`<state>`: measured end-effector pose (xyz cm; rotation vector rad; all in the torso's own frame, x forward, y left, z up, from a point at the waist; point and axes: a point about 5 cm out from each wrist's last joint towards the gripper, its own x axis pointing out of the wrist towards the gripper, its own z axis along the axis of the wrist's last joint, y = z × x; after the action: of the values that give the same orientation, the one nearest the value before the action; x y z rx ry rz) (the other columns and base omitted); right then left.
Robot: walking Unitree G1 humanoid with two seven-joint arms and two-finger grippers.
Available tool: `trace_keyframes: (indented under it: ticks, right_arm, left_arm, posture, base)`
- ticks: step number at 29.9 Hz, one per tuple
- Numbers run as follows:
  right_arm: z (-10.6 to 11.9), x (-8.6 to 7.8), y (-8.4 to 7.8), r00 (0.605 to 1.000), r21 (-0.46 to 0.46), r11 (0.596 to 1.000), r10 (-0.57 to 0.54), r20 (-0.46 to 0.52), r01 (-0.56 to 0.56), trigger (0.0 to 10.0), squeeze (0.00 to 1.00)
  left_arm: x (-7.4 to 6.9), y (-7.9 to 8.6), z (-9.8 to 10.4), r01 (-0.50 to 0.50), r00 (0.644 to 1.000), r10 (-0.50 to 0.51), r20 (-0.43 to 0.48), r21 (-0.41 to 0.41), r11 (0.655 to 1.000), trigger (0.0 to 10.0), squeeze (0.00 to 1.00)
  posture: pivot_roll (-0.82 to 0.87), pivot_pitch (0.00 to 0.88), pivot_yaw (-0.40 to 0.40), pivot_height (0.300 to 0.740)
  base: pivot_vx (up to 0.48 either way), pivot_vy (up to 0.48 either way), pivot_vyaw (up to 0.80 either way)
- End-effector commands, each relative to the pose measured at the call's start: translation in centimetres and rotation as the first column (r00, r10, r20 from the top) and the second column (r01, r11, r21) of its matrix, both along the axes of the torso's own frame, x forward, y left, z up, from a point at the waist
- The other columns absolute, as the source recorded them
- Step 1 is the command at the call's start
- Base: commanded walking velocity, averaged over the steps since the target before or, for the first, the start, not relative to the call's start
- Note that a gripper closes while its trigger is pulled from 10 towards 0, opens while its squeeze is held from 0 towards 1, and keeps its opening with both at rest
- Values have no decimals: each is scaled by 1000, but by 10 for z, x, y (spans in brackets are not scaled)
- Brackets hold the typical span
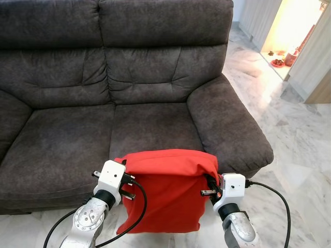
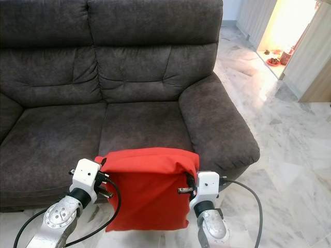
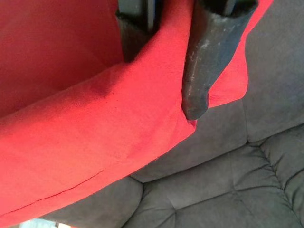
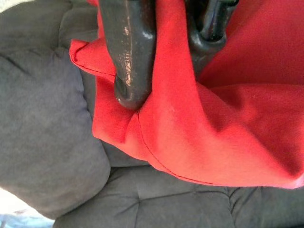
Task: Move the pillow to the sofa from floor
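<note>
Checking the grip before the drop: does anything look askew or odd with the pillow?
Slightly. The red pillow hangs limp between the left gripper and right gripper, each pinching an upper corner, so its top edge folds over. It hangs before the sofa seat's front edge. No tears or spills show.

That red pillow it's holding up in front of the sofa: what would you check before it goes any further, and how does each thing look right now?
1. Left gripper clamped on the red pillow: ok, fabric is pinched between its black fingers.
2. Right gripper clamped on the pillow's other top corner: ok, cloth bunched between its fingers.
3. Pillow off the floor: cannot tell, its lower edge hangs near the marble floor.
4. Landing spot on the sofa: ok, the seat cushion behind the pillow is bare.
5. Pillow high enough to pass the seat's front edge: not ok, most of it hangs below that edge.
6. Pillow level: ok, both top corners sit at about the same height.
</note>
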<state>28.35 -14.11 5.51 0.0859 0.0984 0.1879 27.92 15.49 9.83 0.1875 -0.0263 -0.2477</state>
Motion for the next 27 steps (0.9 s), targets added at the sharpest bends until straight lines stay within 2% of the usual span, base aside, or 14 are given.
trace_keyframes:
  ticks: [1,5,6,10,15,17,19,24,27]
  right_arm:
    - [25,8,-9,991,-13,1000,-10,131,12,10000,0]
    - [32,11,-11,985,-47,999,-15,175,23,10000,0]
    - [37,13,-15,979,-24,999,-42,200,48,10000,0]
    - [49,14,-16,965,-2,999,-42,259,44,10000,0]
    - [53,15,-17,961,6,999,-47,272,48,10000,0]
    - [54,16,-15,961,1,1000,-28,277,29,10000,0]
    - [54,16,-12,959,-21,1000,0,282,7,10000,0]
    - [55,16,-14,959,-14,1000,-23,281,28,10000,0]
    - [55,17,-8,958,-46,999,27,285,-14,10000,0]
  left_arm:
    - [2,16,21,-114,987,116,111,-24,993,10000,0]
    - [2,25,22,-189,975,187,123,-1,982,10000,0]
    - [2,31,20,-230,966,226,125,16,973,10000,0]
    - [0,39,27,-281,947,275,164,9,960,10000,0]
    - [1,39,33,-285,940,278,197,7,958,10000,0]
    - [2,39,34,-282,942,270,201,34,959,10000,0]
    - [4,40,34,-291,938,279,203,26,957,10000,0]
    - [4,40,37,-292,937,277,214,42,955,10000,0]
    - [6,43,35,-317,932,302,199,51,947,10000,0]
  posture:
    - [26,119,21,740]
    - [25,119,23,740]
    - [24,119,23,740]
    - [21,123,26,740]
    - [22,122,27,740]
    - [17,122,28,740]
    - [14,119,29,740]
    - [17,111,33,740]
    - [12,105,34,740]
  base:
    - [0,0,0]
    - [0,0,0]
    - [0,0,0]
    - [0,0,0]
    - [0,0,0]
    - [0,0,0]
    - [0,0,0]
    - [0,0,0]
    - [0,0,0]
